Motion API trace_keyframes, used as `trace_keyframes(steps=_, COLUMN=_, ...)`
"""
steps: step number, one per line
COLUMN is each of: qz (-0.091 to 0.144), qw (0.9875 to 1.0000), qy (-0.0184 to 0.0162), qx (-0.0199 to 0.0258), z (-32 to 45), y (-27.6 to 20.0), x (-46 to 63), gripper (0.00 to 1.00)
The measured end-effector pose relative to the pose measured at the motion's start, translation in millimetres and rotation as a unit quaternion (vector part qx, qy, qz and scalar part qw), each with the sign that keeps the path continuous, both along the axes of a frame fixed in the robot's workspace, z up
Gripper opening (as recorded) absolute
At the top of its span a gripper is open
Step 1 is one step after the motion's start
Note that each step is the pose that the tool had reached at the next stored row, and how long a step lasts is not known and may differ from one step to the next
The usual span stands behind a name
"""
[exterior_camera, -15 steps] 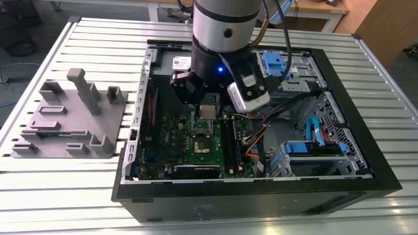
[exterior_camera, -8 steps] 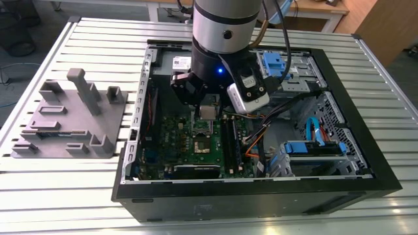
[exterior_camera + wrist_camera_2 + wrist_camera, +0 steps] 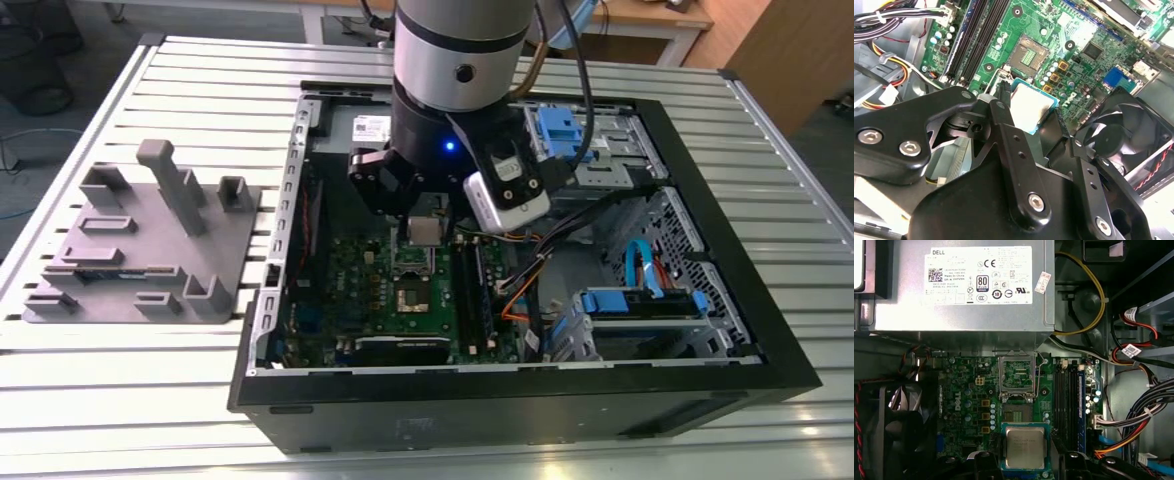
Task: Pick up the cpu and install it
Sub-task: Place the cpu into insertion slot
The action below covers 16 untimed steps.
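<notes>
My gripper is shut on the cpu, a flat square chip with a silver top and pale rim. It hangs inside the open computer case, a little above the green motherboard. In both wrist views the cpu sits between the black fingers. The open socket, a dark square with a metal frame, lies on the board just beyond the chip. In the exterior view the socket is below the cpu and nearer the case's front edge.
A large grey box with a white label stands beside the socket. Memory slots, bundled cables and a black fan flank the board. Blue drive brackets fill the case's right. A grey fixture block sits on the slatted table.
</notes>
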<state>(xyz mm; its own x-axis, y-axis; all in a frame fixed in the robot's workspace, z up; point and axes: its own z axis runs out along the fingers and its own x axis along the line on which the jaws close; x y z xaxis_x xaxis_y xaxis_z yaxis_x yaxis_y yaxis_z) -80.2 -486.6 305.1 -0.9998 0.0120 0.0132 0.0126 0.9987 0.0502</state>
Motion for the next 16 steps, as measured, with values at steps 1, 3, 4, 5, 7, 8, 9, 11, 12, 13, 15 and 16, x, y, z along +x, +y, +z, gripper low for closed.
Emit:
trace_keyframes(steps=1, qz=0.0, qw=1.0, qy=0.0, qx=0.0, z=-0.4, y=0.0, x=0.0, gripper=0.47)
trace_keyframes(steps=3, qz=0.0, qw=1.0, qy=0.0, qx=0.0, z=-1.0, y=0.0, x=0.0, gripper=0.47)
trace_keyframes(steps=4, qz=0.0, qw=1.0, qy=0.0001, qx=-0.0001, z=-1.1, y=0.0, x=0.0, gripper=0.47)
trace_keyframes(steps=5, qz=0.0, qw=1.0, qy=0.0, qx=0.0, z=-5.6, y=0.0, x=0.0, gripper=0.47)
trace_keyframes(steps=7, qz=0.0, qw=1.0, qy=0.0, qx=0.0, z=-9.9, y=0.0, x=0.0, gripper=0.47)
trace_keyframes(steps=8, qz=0.0, qw=1.0, qy=0.0, qx=0.0, z=-10.0, y=0.0, x=0.0, gripper=0.47)
trace_keyframes(steps=9, qz=0.0, qw=1.0, qy=0.0, qx=0.0001, z=-10.2, y=0.0, x=0.0, gripper=0.47)
trace_keyframes(steps=11, qz=0.0, qw=1.0, qy=-0.0001, qx=0.0002, z=-11.4, y=0.0, x=0.0, gripper=0.47)
trace_keyframes(steps=12, qz=0.0, qw=1.0, qy=0.0, qx=0.0, z=-12.0, y=-0.1, x=0.0, gripper=0.47)
trace_keyframes(steps=13, qz=0.0, qw=1.0, qy=0.0, qx=0.0, z=-12.7, y=-0.1, x=0.0, gripper=0.47)
trace_keyframes(steps=15, qz=0.0, qw=1.0, qy=0.0, qx=0.0, z=-14.1, y=-0.3, x=-0.1, gripper=0.47)
trace_keyframes(steps=16, qz=0.0, qw=1.0, qy=0.0, qx=0.0, z=-14.9, y=-0.5, x=-0.1, gripper=0.47)
